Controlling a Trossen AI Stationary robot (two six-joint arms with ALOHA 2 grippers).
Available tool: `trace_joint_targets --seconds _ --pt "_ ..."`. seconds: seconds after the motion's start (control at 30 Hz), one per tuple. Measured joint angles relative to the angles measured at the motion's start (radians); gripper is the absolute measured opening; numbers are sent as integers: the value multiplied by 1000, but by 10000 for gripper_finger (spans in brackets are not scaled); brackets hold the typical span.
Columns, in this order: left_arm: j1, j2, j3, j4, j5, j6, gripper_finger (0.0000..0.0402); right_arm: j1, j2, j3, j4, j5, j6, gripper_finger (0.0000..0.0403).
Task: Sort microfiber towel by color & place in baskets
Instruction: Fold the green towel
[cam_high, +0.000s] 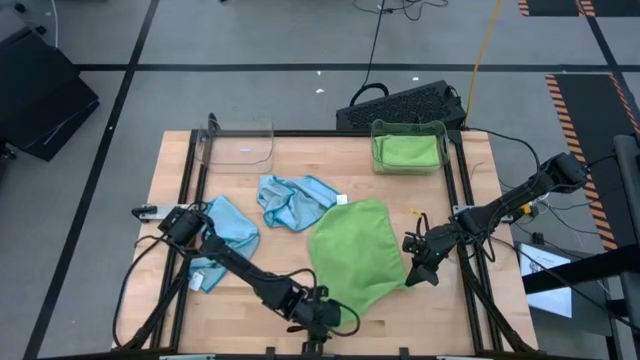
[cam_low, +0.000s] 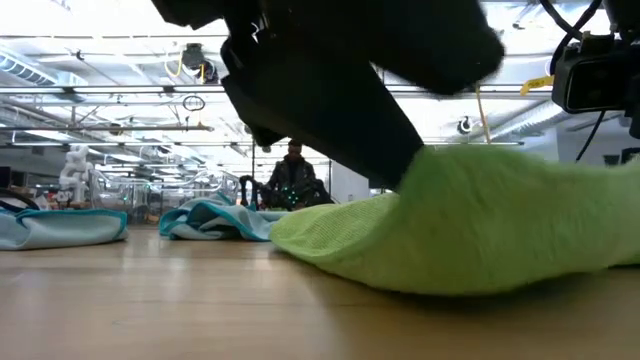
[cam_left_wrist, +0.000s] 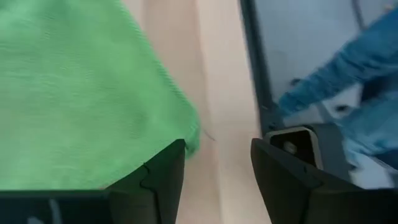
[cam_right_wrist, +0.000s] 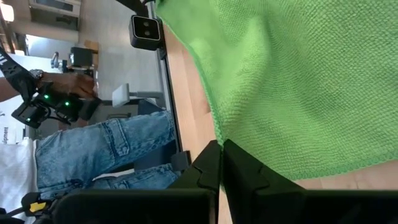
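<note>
We see a pale wooden desk (cam_high: 250, 185) with a dark frame, set on a grey floor; a black keyboard (cam_high: 400, 103) lies just beyond its far edge. The low view looks level across the wood into a bright hall with ceiling trusses, where a person (cam_low: 293, 175) sits far behind. In the right wrist view another person in blue jeans (cam_right_wrist: 102, 149) stands beside the desk holding a dark controller.

Two clear baskets stand along the far edge. The left basket (cam_high: 240, 145) shows nothing inside that we can make out; the right basket (cam_high: 408, 147) holds a folded green towel. On the wood, a large green towel (cam_high: 355, 250) lies near the middle, its long axis running from the far right toward the near left, tapering to a corner at the near edge. A crumpled blue towel (cam_high: 292, 200) lies just beyond it to the left, and a second blue towel (cam_high: 225, 235) lies farther left, under the left arm.

The left hand (cam_high: 325, 315) sits at the near edge, fingers parted and grasping nothing, with the green towel's near corner right beside one finger. The right hand (cam_high: 418, 268) is clenched shut on the green towel's right corner.
</note>
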Motion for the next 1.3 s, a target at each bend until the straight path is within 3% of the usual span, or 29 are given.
trace_joint_targets --seconds 0.13,0.27,0.43,0.53,0.63,0.83,0.93,1.17,1.3 --pt "-6 0 0 0 96 -5 170 0 0 0 0 2 0 6" --pt "-11 -20 2 -10 103 -5 141 0 0 0 0 3 0 6" --pt "13 -66 13 -3 -49 -6 123 0 0 0 -1 5 0 6" --pt "26 -66 13 -7 -133 -2 131 0 0 0 -2 5 0 6" --pt "41 -49 13 0 -153 -1 151 0 0 0 -3 5 0 6" --pt "86 -3 12 19 -31 16 207 0 0 1 -3 5 0 6" --pt "96 12 12 51 37 84 213 0 0 1 -5 5 0 6" --pt "97 23 13 63 137 141 166 0 0 1 -7 7 -1 6" --pt "89 44 13 53 120 152 140 0 0 1 -6 28 -8 6"
